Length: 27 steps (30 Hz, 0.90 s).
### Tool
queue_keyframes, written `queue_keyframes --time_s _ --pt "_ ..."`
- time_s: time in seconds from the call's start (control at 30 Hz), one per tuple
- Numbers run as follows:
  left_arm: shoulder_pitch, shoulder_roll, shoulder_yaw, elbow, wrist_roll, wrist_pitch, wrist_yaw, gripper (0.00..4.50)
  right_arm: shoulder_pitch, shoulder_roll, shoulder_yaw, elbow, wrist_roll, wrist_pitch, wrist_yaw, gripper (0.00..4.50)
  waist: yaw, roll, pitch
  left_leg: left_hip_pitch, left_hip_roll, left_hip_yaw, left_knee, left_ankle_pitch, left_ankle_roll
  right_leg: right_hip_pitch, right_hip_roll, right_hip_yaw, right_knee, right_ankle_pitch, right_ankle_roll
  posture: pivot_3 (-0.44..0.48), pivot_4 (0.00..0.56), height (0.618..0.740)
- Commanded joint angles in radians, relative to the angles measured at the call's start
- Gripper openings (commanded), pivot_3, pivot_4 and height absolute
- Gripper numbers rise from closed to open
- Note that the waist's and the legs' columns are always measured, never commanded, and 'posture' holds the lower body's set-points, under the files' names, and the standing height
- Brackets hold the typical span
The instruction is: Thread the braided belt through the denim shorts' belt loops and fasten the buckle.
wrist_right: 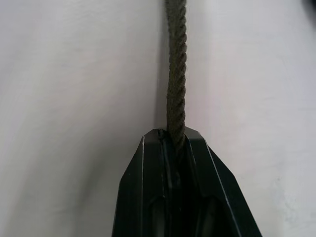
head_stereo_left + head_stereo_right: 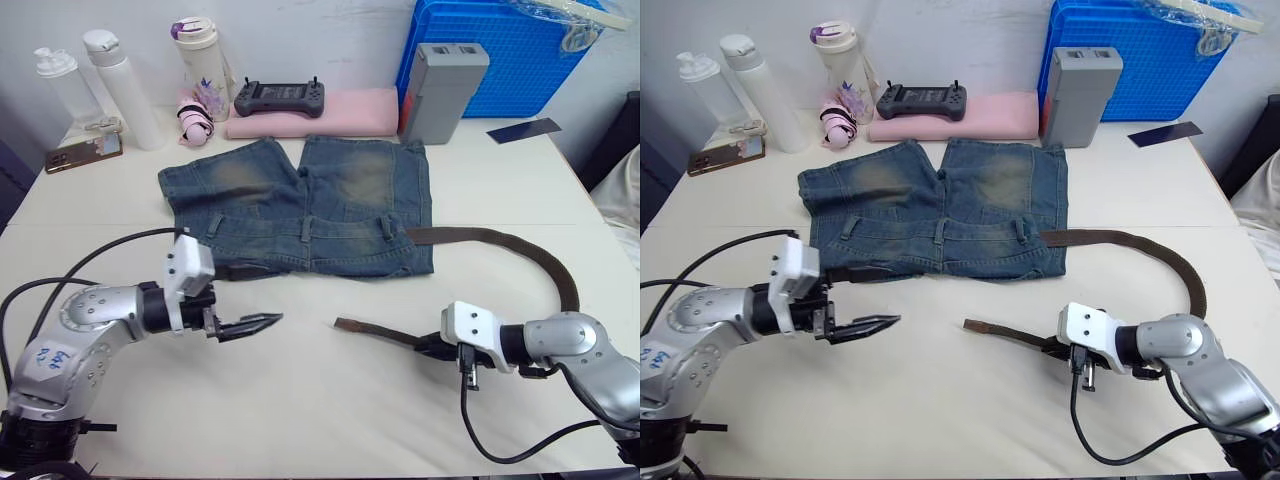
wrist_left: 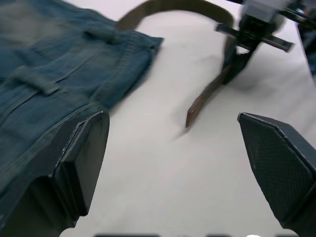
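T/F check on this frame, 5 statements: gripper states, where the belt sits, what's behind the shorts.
1. The right gripper is shut on the braided belt. True.
2. The left gripper is shut on the denim shorts. False: it is open, holding nothing, just in front of the shorts' waistband.
3. The belt already passes through belt loops on the waistband. False: it reaches the shorts at the robot's right but doesn't come out at its left.
4. The belt's free end lies on the shorts. False: it lies on the table in front of them.
5. A black controller rests on the pink folded cloth. True.
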Motion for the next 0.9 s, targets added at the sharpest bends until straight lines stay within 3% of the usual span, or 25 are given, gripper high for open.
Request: queue_keyframes --time_s 0.03,0.37,0.47,0.73,0.9 --pt "-0.048 -0.023 -0.080 0.001 0.035 -0.072 -0.071 4.50 -0.063 -0.015 -0.027 -0.106 0.057 0.038 0.037 0.03 0.000 0.000 0.000 0.000 0.000 0.000 0.000 0.000 0.000 0.000 0.000 0.000 0.000 0.000 0.000 0.000 0.150 0.739" --pt "-0.201 -0.128 -0.236 0.174 0.147 -0.175 -0.150 4.50 -0.183 -0.010 0.001 -0.202 0.079 0.144 0.045 0.03 0.007 0.000 0.000 -0.004 0.000 -0.001 0.001 0.000 0.001 -0.002 0.001 -0.002 0.001 0.000 0.001 0.000 0.150 0.739" --pt "-0.210 -0.146 -0.244 0.201 0.166 -0.189 -0.155 3.70 -0.188 -0.011 -0.003 -0.210 0.083 0.157 0.044 0.00 0.005 0.000 0.000 -0.006 0.000 -0.001 0.001 0.000 0.001 -0.003 0.001 -0.002 0.000 0.000 0.001 0.000 0.150 0.739" --pt "-0.205 -0.157 -0.227 0.209 0.159 -0.175 -0.151 0.04 -0.188 -0.007 -0.004 -0.217 0.079 0.167 0.040 0.00 0.004 0.000 0.000 -0.011 0.000 -0.003 0.003 0.000 0.001 -0.006 0.001 -0.003 0.001 0.001 0.001 0.000 0.150 0.739" --pt "-0.196 -0.158 -0.216 0.222 0.160 -0.156 -0.129 0.04 -0.190 -0.001 -0.014 -0.221 0.090 0.177 0.030 0.00 0.004 0.000 0.000 -0.011 0.000 -0.003 0.003 0.000 0.001 -0.006 0.001 -0.004 0.001 0.001 0.001 0.000 0.150 0.739"
